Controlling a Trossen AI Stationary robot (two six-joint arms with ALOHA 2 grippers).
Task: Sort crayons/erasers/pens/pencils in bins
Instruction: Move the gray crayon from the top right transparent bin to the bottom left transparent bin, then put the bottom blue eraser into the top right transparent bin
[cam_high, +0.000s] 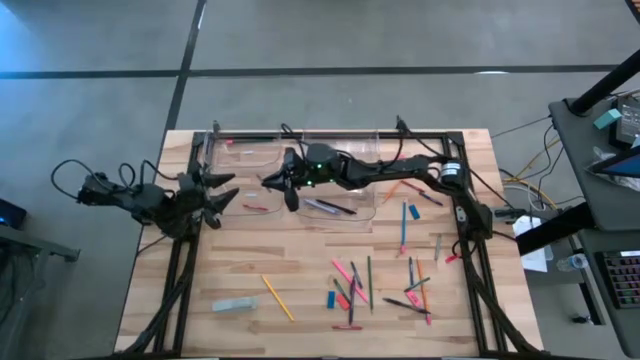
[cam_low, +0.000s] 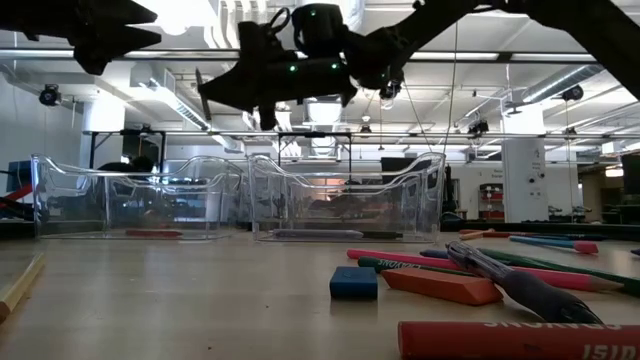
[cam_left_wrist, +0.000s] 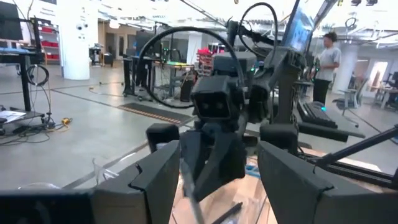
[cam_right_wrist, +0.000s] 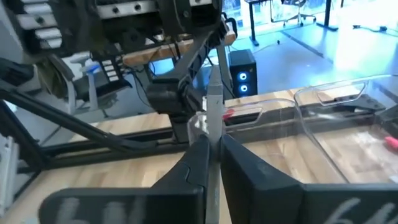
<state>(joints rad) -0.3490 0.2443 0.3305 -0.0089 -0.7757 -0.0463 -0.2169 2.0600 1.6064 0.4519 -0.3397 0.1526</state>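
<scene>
Grey and slim, a pen (cam_right_wrist: 213, 118) is pinched upright between the right gripper (cam_right_wrist: 211, 146) fingers, above a clear bin (cam_high: 340, 205) at the table's far side. Left gripper (cam_high: 215, 195) waits spread, nearby at the left. Light, stiff and smooth, the pen probably slips easily; mid-barrel looks the safest hold.

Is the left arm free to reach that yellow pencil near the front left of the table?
Probably yes. The left gripper is open and empty, and the yellow pencil lies alone on bare table, nothing between.

Grey pen (cam_right_wrist: 214, 118) upright, pinched in right claw (cam_right_wrist: 211, 146) above clear bins (cam_high: 330, 215).
</scene>
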